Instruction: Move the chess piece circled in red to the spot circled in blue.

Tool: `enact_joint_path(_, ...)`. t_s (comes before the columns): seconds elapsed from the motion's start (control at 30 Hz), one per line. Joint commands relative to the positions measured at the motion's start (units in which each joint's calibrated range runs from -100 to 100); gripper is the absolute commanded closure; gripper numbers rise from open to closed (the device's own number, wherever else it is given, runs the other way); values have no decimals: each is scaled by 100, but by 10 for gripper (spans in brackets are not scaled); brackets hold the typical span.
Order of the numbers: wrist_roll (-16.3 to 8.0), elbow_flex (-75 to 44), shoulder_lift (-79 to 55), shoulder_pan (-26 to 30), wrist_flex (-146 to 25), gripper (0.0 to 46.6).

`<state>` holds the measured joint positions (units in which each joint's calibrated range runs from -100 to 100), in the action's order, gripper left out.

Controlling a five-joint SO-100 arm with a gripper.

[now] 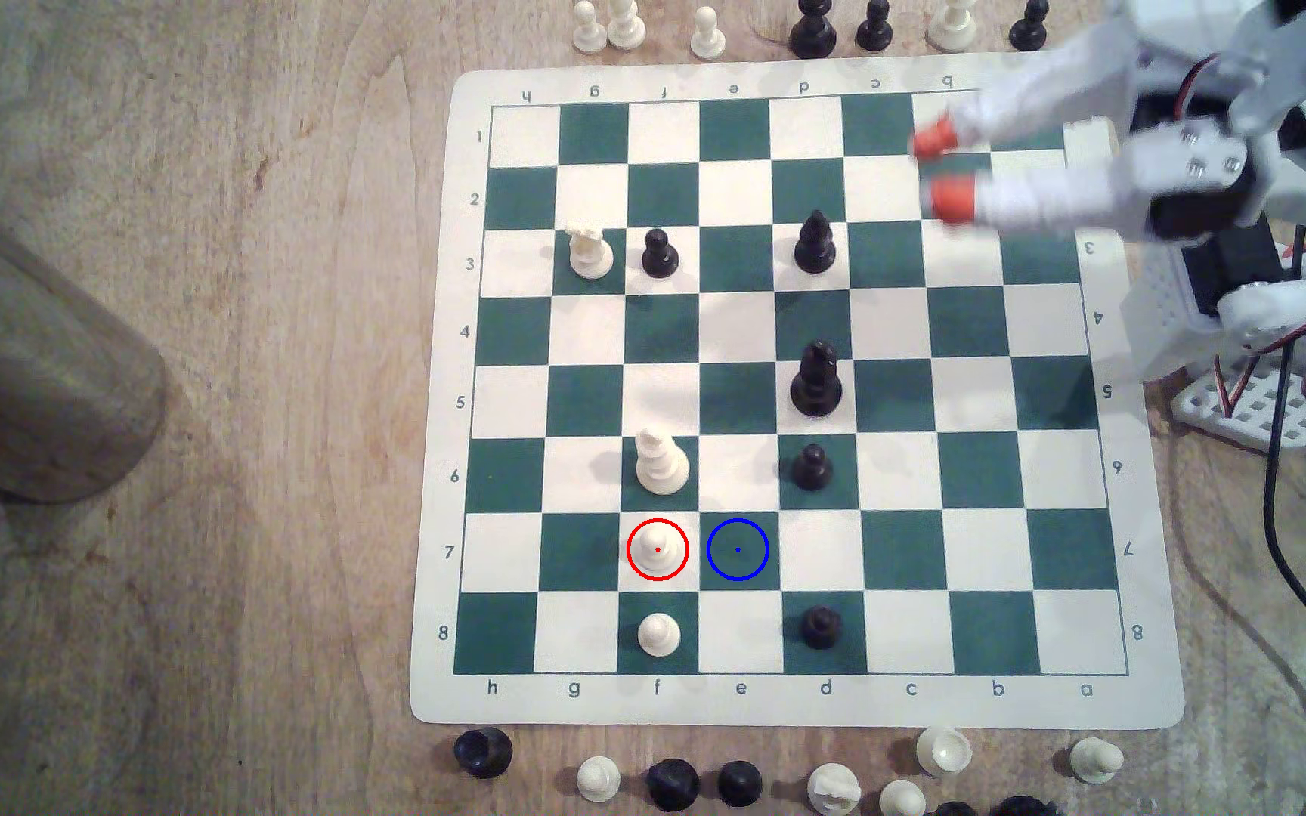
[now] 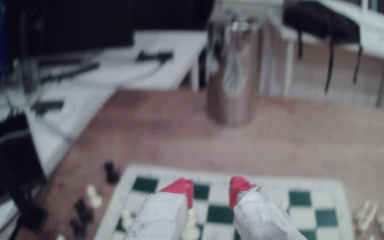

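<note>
The small cream-white pawn [image 1: 658, 547] stands inside the red ring on a cream square in row 7. Right beside it, toward the exterior view's right, is the dark green square with the blue ring and dot [image 1: 738, 549], which is bare. My gripper [image 1: 940, 169] hovers over the board's far right corner in the exterior view, far from both. Its two white fingers with orange-red tips [image 1: 935, 140] are spread apart, open, with nothing between them. The wrist view is blurred and shows the gripper [image 2: 210, 187] open above the board [image 2: 218, 214].
A taller white piece [image 1: 662, 464] stands just beyond the pawn and another white pawn [image 1: 659, 634] just before it. Black pieces [image 1: 815, 383] line the d column. Captured pieces lie off the board at both edges. A metal cylinder [image 1: 29, 377] sits at the exterior view's left.
</note>
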<state>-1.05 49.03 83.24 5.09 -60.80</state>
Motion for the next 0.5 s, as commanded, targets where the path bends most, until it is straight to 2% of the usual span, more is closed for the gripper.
enact_joint_path(0.0,-215,-1657,-1584,262,-1365,362)
enact_joint_path(0.1,-464,-2183,-2289,739,-1676,346)
enact_joint_path(0.2,-689,-2228,-2654,950,-1594,300)
enact_joint_path(0.3,-811,-2355,-3137,950,-1455,299)
enact_joint_path(0.47,-1177,-2718,-4173,966,-988,299)
